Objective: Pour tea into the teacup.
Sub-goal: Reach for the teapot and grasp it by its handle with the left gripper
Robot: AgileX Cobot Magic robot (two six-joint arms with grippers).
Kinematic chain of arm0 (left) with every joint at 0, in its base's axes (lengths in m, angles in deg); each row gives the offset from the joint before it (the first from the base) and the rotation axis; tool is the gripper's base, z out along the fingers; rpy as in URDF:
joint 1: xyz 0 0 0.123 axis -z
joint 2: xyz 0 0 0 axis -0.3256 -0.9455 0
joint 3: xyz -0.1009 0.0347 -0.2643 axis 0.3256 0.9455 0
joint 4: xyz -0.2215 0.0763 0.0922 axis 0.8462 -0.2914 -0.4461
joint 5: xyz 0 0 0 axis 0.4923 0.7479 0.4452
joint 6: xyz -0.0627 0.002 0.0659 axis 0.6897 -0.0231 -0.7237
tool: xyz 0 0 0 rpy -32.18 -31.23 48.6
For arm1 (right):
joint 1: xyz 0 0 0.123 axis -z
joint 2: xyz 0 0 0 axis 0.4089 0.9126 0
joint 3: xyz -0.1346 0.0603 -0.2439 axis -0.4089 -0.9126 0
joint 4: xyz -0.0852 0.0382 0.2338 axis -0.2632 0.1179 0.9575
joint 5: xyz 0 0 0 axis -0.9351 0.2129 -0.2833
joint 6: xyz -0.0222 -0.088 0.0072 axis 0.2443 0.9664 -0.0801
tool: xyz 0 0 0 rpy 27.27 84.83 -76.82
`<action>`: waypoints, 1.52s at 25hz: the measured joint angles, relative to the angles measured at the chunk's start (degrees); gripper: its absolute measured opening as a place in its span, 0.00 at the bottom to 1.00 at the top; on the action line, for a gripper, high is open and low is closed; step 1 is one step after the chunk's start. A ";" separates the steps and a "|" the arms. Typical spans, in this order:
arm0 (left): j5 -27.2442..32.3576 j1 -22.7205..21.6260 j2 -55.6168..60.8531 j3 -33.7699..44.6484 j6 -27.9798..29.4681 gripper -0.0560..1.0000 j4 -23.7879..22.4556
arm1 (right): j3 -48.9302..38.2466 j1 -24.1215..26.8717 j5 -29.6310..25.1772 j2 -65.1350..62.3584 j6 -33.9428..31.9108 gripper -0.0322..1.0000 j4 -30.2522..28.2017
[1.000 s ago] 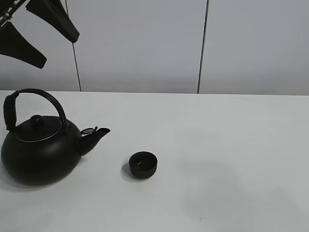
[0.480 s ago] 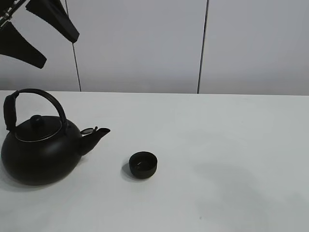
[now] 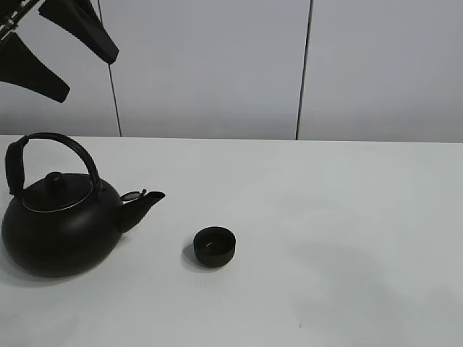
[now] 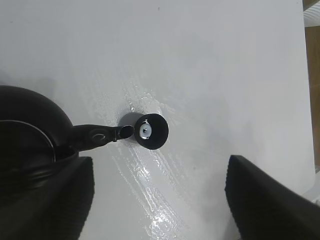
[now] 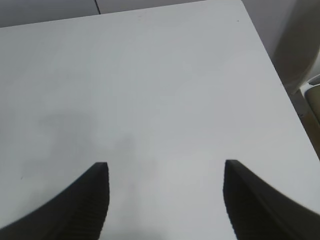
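A small black teacup (image 3: 214, 246) stands upright on the white table (image 3: 325, 217), a little right of the kettle's spout. It also shows in the left wrist view (image 4: 151, 131). The large black kettle (image 3: 61, 220) with an arched handle sits at the left, spout pointing right toward the cup; the left wrist view shows it too (image 4: 30, 145). My left gripper (image 3: 61, 50) hangs open high above the kettle, holding nothing; its fingertips frame the left wrist view (image 4: 160, 200). My right gripper (image 5: 165, 195) is open and empty over bare table, out of the exterior view.
The table's right edge (image 5: 280, 75) shows in the right wrist view, with floor and some pale object beyond it. A grey panelled wall (image 3: 217, 65) stands behind the table.
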 joint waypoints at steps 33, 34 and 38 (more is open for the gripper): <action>-6.90 0.00 0.10 0.00 -3.57 0.56 0.29 | 0.00 0.00 0.00 0.00 0.00 0.47 0.05; -7.75 0.00 0.23 0.00 -3.94 0.56 0.04 | 0.00 0.00 0.00 0.00 0.00 0.47 0.05; -11.49 -0.06 2.64 -0.10 -4.67 0.56 -2.01 | 0.00 0.00 0.01 0.00 0.00 0.47 0.05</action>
